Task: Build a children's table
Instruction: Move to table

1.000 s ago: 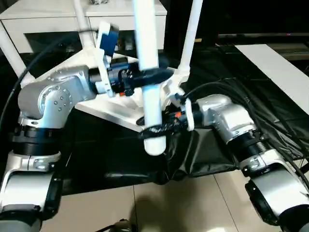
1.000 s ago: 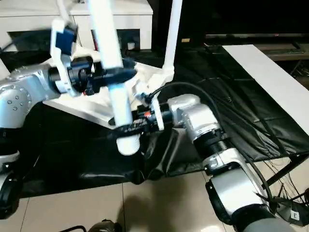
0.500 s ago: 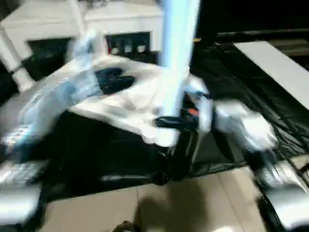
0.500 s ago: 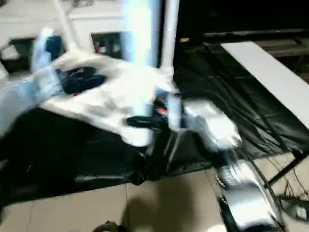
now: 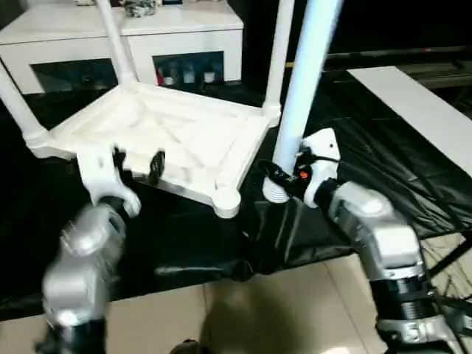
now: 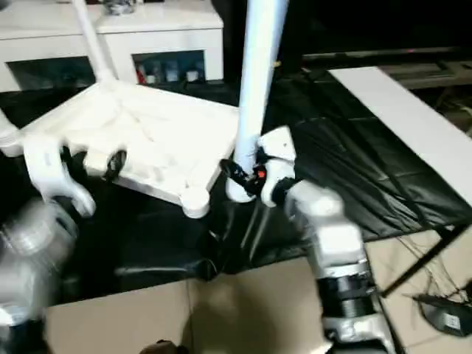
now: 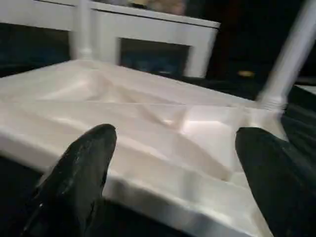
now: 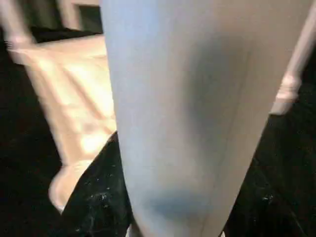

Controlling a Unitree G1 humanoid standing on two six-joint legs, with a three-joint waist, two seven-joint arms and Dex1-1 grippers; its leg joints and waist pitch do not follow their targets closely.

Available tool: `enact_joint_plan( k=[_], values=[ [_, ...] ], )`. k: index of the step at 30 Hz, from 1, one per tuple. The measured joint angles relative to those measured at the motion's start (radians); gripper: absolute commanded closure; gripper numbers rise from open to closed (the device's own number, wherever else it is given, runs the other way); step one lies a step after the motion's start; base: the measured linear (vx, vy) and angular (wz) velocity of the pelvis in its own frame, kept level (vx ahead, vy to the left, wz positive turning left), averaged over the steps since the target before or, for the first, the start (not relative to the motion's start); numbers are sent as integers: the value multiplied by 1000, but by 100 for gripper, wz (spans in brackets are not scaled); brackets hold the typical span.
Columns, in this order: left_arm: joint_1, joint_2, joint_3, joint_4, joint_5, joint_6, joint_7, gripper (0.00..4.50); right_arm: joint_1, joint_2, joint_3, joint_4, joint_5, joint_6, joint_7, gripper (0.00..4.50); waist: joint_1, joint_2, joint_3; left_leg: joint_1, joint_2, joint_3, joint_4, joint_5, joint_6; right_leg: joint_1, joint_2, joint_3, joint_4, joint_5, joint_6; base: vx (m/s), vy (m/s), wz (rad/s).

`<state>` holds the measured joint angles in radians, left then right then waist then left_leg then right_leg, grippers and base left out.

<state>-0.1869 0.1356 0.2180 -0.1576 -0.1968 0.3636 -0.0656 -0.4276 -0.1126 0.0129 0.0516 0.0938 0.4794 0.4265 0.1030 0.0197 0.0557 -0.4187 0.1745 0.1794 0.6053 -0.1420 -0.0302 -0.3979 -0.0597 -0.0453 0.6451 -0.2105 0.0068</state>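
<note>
Holding: right jaws (image 5: pixel 284 177) pinch the fourth leg (image 5: pixel 304 81) close to its thick lower end; in the right wrist view the pale tube (image 8: pixel 187 108) stands between the dark fingers (image 8: pixel 96 197).
Left jaws: the left gripper (image 5: pixel 136 164) hovers with its two black fingers (image 7: pixel 79 173) spread wide and nothing between them, just over the near long edge of the tabletop (image 5: pixel 158 136).
Key relation: the empty corner socket (image 5: pixel 226 199) lies just beside the held leg's foot, toward the robot's left and a little nearer the robot; the foot sits apart from it, over the black sheet (image 5: pixel 354 140).
Long axis: the held leg stands nearly upright, tilting slightly to the right at its top, so it looks roughly aligned for a straight drop once shifted over the socket.
Nearer arm: the right one, which already carries the leg; the left is free to steady the top.
Task's thing: the tabletop lies upside down, ribbed underside up, on the black sheet on the work table, with three legs (image 5: pixel 279 55) already standing in the other corners.
Right arm pose: forearm reaching forward and up from the lower right, wrist turned inward.
Left arm pose: forearm rising from the lower left, wrist level, fingers pointing across the top.
Background: a white cabinet (image 5: pixel 184 33) stands behind.
</note>
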Motion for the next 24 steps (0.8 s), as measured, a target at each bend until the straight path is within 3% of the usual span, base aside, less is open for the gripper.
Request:
enact_joint_plan(
  k=[1,4,9,12,13,14,15,16,18,22,23,24],
  values=[
    [9,-3,-1,-29,31,2,28,16,9,17,-11,3,-4,-18,-39,262,-1,-6,0,0,0,0,0,0,0,-1,0,0,0,0,0,0,0,0],
    [32,-7,-23,-79,78,12,60,16,41,18,-22,3,-13,-80,-69,262,-2,-8,-2,1,0,-1,-2,0,0,0,0,-1,-7,0,0,0,0,0],
    [68,0,-54,-79,115,-75,61,16,194,21,-54,-44,-9,-119,-75,262,-8,-3,1,8,-2,-2,-4,0,0,12,0,1,-25,5,8,0,0,0],
    [57,4,-110,-62,112,-110,1,16,239,12,-53,-83,-2,-131,-66,262,-16,8,5,17,-3,-3,-6,-2,2,16,0,0,-36,6,8,0,0,0],
    [56,0,-129,-62,111,-111,-19,16,241,12,-53,-93,2,-140,-66,262,-21,16,7,23,-4,-5,-6,-3,3,19,-1,0,-39,5,9,0,0,0],
    [56,-8,-139,-62,102,-111,-35,16,241,11,-53,-103,6,-144,-67,262,-26,31,13,30,-4,-7,-7,-4,4,25,-1,-2,-44,5,9,-10,40,-20],
    [57,-12,-146,-59,89,-110,-55,16,246,7,-52,-120,9,-151,-67,262,-36,39,15,37,-4,-13,-8,-6,4,36,-1,-9,-55,5,10,-10,40,-20],
    [56,-10,-153,-56,80,-110,-75,16,251,0,-50,-136,13,-166,-65,262,-49,57,19,45,-4,-17,-12,-9,4,47,-2,-18,-69,5,10,-2,49,-20],
    [58,0,-164,-52,74,-117,-102,16,278,-18,-42,-159,13,-180,-46,262,-64,70,18,55,-7,-22,-19,-10,3,57,-7,-23,-75,5,9,2,42,-19],
    [98,7,-190,-30,74,-138,-126,16,295,-33,-39,-158,10,-186,-26,262,-99,70,18,58,-19,-33,-22,-14,-2,46,-17,-29,-66,5,10,-2,-3,-5],
    [107,7,-189,-25,75,-137,-123,16,292,-26,-41,-155,10,-186,-29,262,-107,69,19,61,-18,-37,-21,-15,-4,47,-17,-35,-68,5,10,-17,-17,-18],
    [112,5,-187,-21,75,-131,-116,16,283,-18,-42,-151,11,-186,-32,262,-117,73,21,53,-20,-51,-21,-18,-7,55,-26,-61,-69,3,10,-17,-17,-18]
  ],
)
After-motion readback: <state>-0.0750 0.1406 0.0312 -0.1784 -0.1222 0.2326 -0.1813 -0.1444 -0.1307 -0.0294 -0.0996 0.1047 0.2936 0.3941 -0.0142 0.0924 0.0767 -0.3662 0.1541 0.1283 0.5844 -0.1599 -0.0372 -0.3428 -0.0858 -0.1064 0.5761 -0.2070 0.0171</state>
